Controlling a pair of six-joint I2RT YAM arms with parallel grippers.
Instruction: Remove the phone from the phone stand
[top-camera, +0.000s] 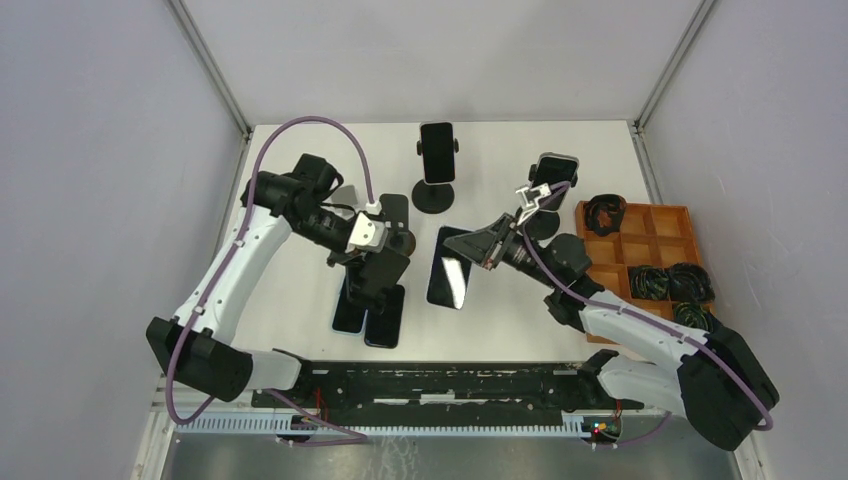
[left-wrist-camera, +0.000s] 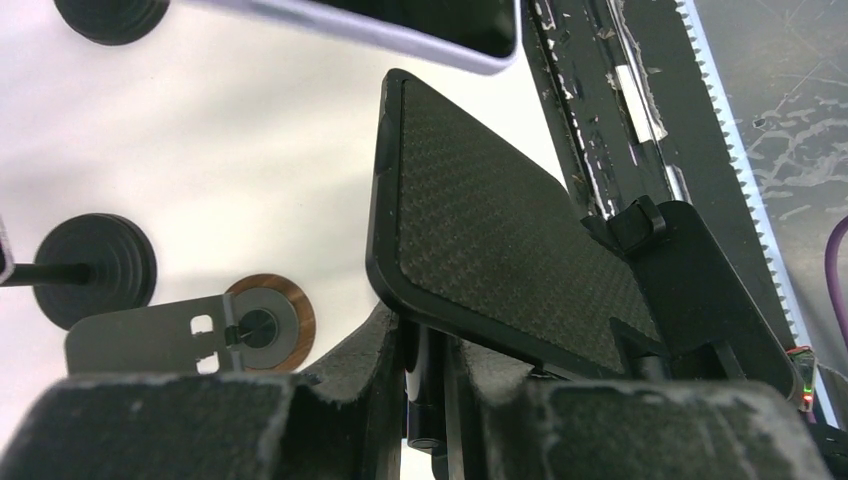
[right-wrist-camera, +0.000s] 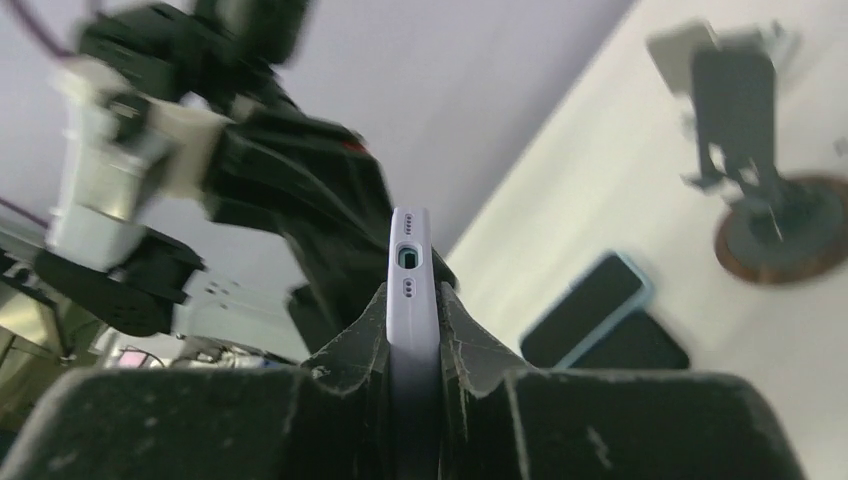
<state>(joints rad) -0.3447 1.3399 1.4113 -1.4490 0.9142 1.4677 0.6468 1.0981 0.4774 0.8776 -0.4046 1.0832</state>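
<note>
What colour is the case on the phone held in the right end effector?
Pale lilac; the phone shows it best edge-on in the right wrist view.

Place: robot lab, a boxed-in test cell.
Enclosure: plain pale panels (top-camera: 430, 50) and metal frame posts (top-camera: 208, 65) surround a white desk (top-camera: 490, 160).
Rig: left arm (top-camera: 235, 265) and right arm (top-camera: 640, 335) on a black rail (top-camera: 440, 385), with a purple cable (top-camera: 300, 125) looping over.
Props: several phones (top-camera: 385, 318), phone stands (top-camera: 436, 195), wooden compartment tray (top-camera: 650, 208).
</note>
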